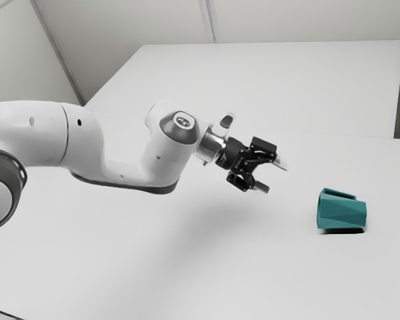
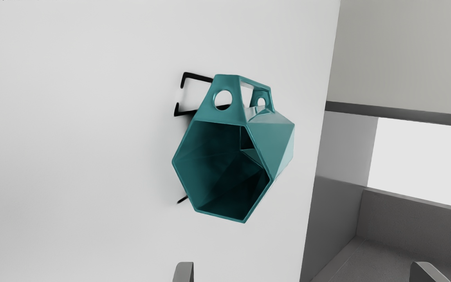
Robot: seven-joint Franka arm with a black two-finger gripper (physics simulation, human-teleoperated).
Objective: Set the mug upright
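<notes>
Spread pincer hangs apart from the side-lying mug, facing its mouth.

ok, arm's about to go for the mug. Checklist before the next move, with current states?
1. Gripper open: ok, fingers stand apart.
2. Gripper free of the mug: ok, a gap separates them in the exterior view.
3. Mug upright: not ok, lying on its side on the table.
4. Mug's mouth toward the gripper: ok, the wrist view looks into it.
5. Handle located: ok, on the mug's side, clearly seen in the wrist view.
6. Finger spread wide enough for the mug's body: cannot tell.
</notes>
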